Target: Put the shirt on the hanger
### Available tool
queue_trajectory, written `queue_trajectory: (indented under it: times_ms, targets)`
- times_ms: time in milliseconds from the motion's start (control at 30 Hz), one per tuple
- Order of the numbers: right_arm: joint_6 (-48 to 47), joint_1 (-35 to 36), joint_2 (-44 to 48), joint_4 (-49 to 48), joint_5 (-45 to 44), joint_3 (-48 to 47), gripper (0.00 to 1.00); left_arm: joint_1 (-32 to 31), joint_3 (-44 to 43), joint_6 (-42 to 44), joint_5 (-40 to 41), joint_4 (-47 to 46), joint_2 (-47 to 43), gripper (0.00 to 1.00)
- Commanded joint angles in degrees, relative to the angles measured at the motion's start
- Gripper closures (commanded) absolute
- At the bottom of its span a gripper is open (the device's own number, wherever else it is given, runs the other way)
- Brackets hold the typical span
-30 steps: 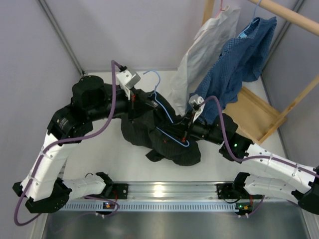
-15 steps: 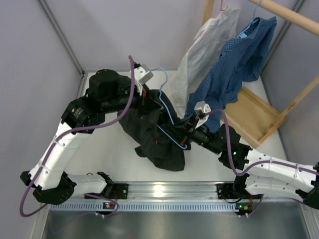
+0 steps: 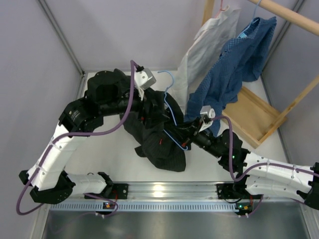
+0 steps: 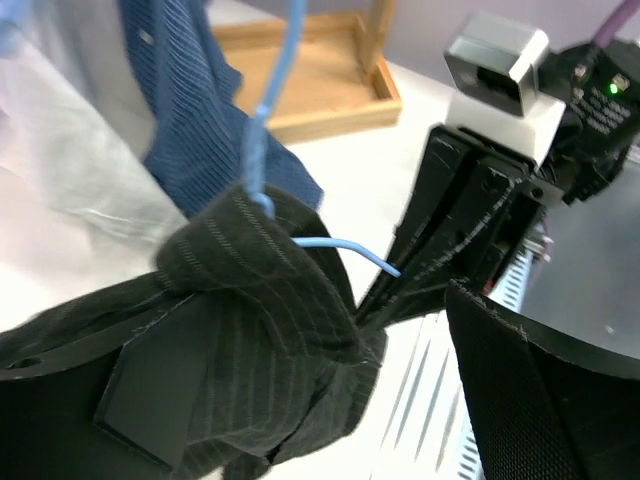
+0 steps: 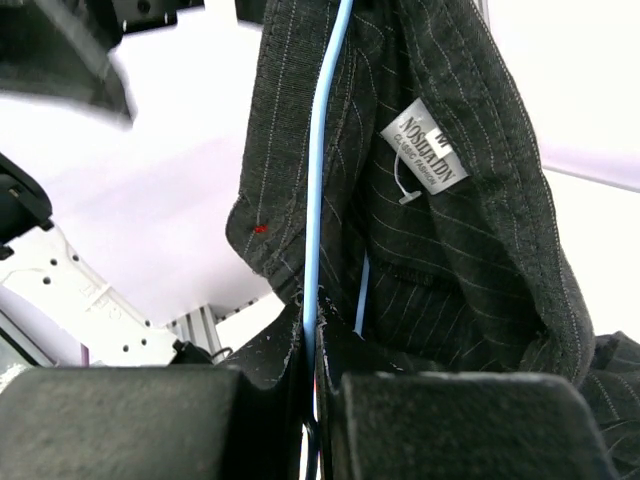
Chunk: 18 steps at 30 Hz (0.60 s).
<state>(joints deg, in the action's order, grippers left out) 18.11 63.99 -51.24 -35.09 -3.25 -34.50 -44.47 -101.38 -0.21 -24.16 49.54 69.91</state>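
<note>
Pinching hanger (image 5: pixel 318 150): right end effector (image 5: pixel 312 352) clamped | left end effector (image 4: pixel 335 330): spread, touching shirt (image 4: pixel 255 265)

Dark shirt (image 5: pixel 470 280) seemingly draped over hanger (image 5: pixel 320 180), right hand (image 5: pixel 312 352) pinching it, label (image 5: pixel 424 146)

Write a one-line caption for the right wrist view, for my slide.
Right end effector shut on the light-blue wire hanger inside the black pinstriped shirt, beside its white neck label.

Bright even light; blurry wrist close-ups
</note>
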Motion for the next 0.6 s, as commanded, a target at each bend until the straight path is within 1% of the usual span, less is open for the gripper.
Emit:
queue_trajectory:
  times_ms: [0,67,100,167,200,267,400,433,467,533,567]
  targets:
    - [-0.79,0.79,1.76,-11.93,1.13,-0.48,1.00,-0.18,-5.57,5.03,5.34,-1.81,-1.71,0.02]
    - [-0.79,0.79,1.67,-13.68,1.92,-0.04,1.00,-0.18,-7.68,8.01,6.14,-1.81,-2.14,0.02]
    - [-0.71,0.79,1.93,-14.12,2.28,0.22,1.00,-0.18,-7.78,10.99,7.80,-3.55,-2.41,0.02]
    - [-0.44,0.79,2.55,-14.65,2.54,1.19,1.00,-0.18,-6.64,13.99,10.18,-6.72,-3.02,0.02]
    - [-0.36,0.70,3.42,-14.92,2.37,1.54,1.00,-0.18,-4.28,18.53,10.19,-10.22,-3.63,0.02]
    - [0.61,0.70,4.39,-14.57,2.63,2.59,1.00,-0.09,-3.38,22.95,8.01,-11.92,-3.12,0.02]
    - [1.05,0.70,7.20,-11.24,4.38,2.95,1.00,-0.09,-7.51,24.90,3.34,-11.48,0.92,0.02]
    - [0.88,0.70,7.65,-10.44,4.74,2.69,1.00,-0.09,-8.82,25.51,0.37,-11.05,1.97,0.02]
    - [0.53,0.61,7.91,-9.39,5.78,2.34,1.00,-0.01,-9.27,26.56,-0.96,-10.87,2.33,0.02]
    - [0.00,0.70,8.87,-6.67,7.28,1.55,1.00,0.00,-11.02,28.15,-4.21,-8.68,3.30,0.02]
    - [-0.26,0.70,9.40,-6.05,8.42,1.37,1.00,0.00,-13.81,29.98,-6.84,-4.49,4.96,0.02]
